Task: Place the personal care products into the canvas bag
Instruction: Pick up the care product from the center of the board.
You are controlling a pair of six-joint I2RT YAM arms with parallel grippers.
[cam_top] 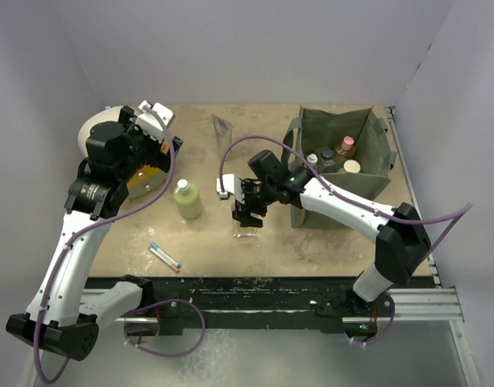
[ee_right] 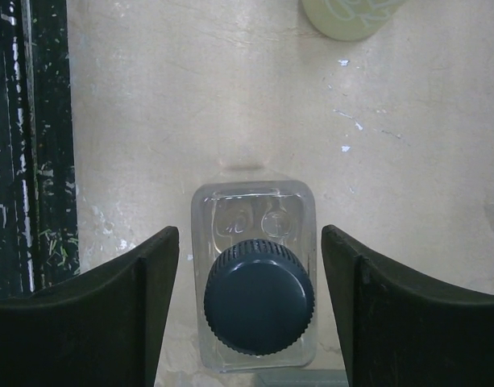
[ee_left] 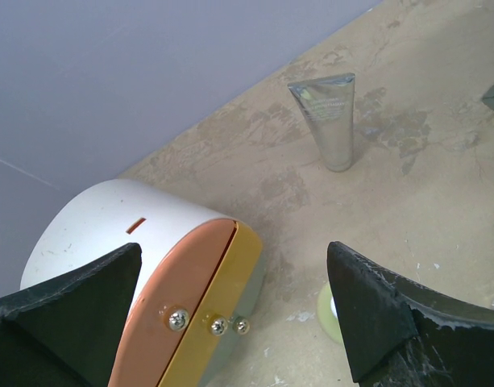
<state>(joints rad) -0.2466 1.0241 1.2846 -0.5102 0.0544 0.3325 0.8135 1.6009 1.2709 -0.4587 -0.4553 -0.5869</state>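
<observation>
A clear bottle with a dark cap [ee_right: 258,297] stands upright near the table's front. My right gripper [ee_right: 251,310] is lowered over it, open, with one finger on each side and a gap to both. A pale green bottle [cam_top: 188,200] stands to its left, and its base edge shows at the top of the right wrist view [ee_right: 350,16]. A silver-grey tube [ee_left: 331,121] stands upright further back. The olive canvas bag [cam_top: 377,173] at the back right holds several bottles, among them an amber one [cam_top: 346,147]. My left gripper [ee_left: 234,314] hangs open over a domed box, holding nothing.
The white and orange domed box [ee_left: 150,242] sits at the back left under my left gripper. Two thin pen-like sticks, one with red and one with blue marks [cam_top: 164,256], lie near the front left. The table's dark front rail [ee_right: 29,145] runs close to the clear bottle.
</observation>
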